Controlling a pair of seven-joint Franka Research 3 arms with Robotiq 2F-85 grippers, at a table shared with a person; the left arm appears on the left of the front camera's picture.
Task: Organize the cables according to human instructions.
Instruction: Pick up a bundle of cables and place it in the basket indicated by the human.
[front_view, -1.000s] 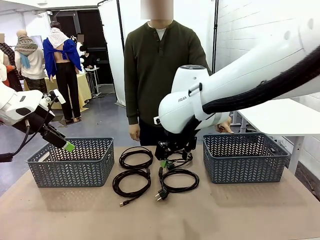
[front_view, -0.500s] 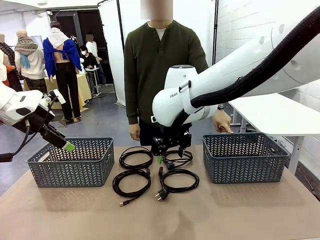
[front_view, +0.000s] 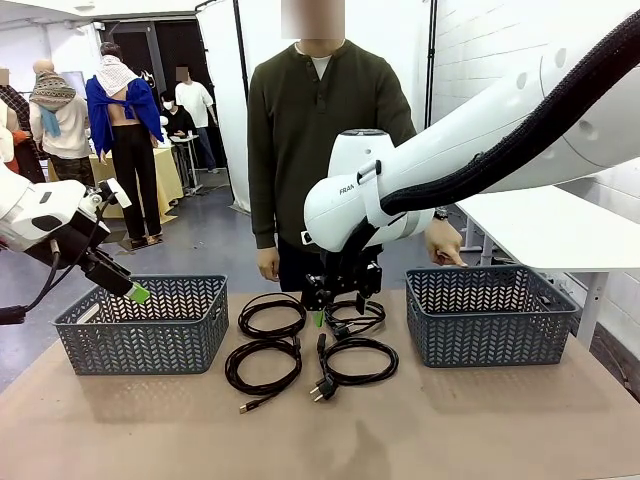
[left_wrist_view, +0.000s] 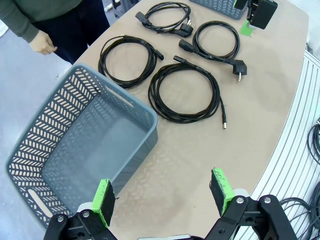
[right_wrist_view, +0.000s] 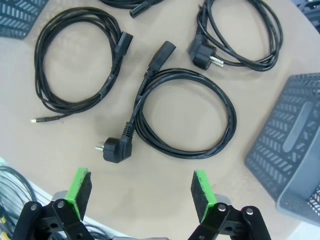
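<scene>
Four black coiled cables lie between the two baskets: far left (front_view: 271, 315), near left (front_view: 263, 366), far right (front_view: 356, 318) and near right (front_view: 359, 361). My right gripper (front_view: 335, 308) hangs open well above the near right one, nothing between its fingers. In the right wrist view, the open right gripper (right_wrist_view: 141, 189) looks down on a coil with a two-pin plug (right_wrist_view: 185, 117). My left gripper (front_view: 126, 286) stands open high above the table, by the left basket's near side; the left wrist view has this gripper (left_wrist_view: 162, 195) empty too. The human (front_view: 320, 140) stands across the table, one hand (front_view: 446, 248) by the right basket.
A grey lattice basket (front_view: 145, 325) sits at the table's left and another (front_view: 490, 318) at the right. In the left wrist view the left basket (left_wrist_view: 75, 150) holds nothing. Bare brown tabletop (front_view: 320, 430) stretches along the near edge. Other people stand far behind.
My right arm has shifted a little to the left and away from me, keeping its gripper level over the near right cable, then held still. The left arm and the cables have not moved.
</scene>
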